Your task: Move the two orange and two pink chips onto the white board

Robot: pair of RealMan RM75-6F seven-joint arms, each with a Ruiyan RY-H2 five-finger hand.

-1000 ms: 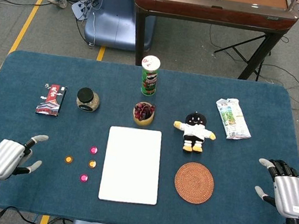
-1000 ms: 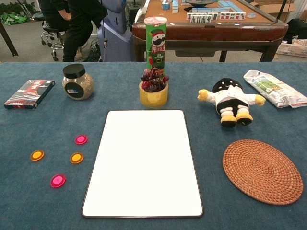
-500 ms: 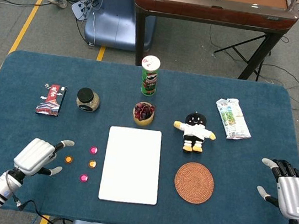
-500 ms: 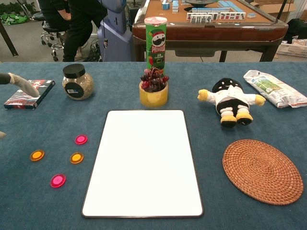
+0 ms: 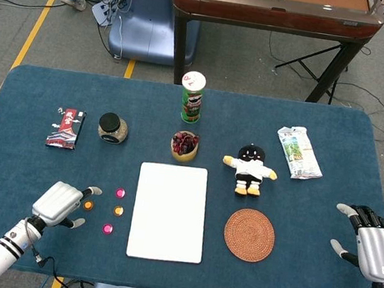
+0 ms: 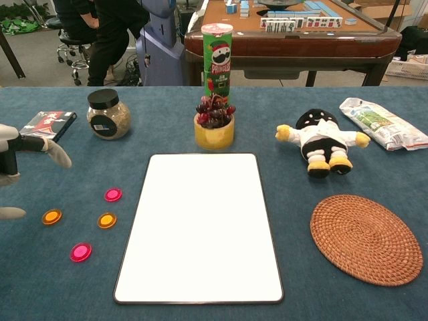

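Two orange chips point(image 6: 51, 216) point(image 6: 107, 220) and two pink chips point(image 6: 113, 194) point(image 6: 81, 252) lie on the blue cloth left of the white board point(image 6: 200, 227). In the head view the same chips show as orange point(image 5: 88, 205) point(image 5: 118, 210) and pink point(image 5: 120, 193) point(image 5: 107, 229), beside the board point(image 5: 169, 212). My left hand point(image 5: 60, 203) point(image 6: 17, 167) hovers just left of the leftmost orange chip, fingers apart, holding nothing. My right hand point(image 5: 372, 248) hovers open near the table's right edge, far from the chips.
Behind the board stand a yellow cup of grapes point(image 6: 214, 124), a Pringles can point(image 6: 217, 59) and a jar point(image 6: 108, 114). A card box point(image 6: 41, 130) lies far left. A plush toy point(image 6: 321, 144), snack bag point(image 6: 381, 124) and woven coaster point(image 6: 366, 239) occupy the right side.
My left hand has moved right and forward toward the chips, entering the chest view at the left edge. The right hand has barely shifted. Chips have not moved.
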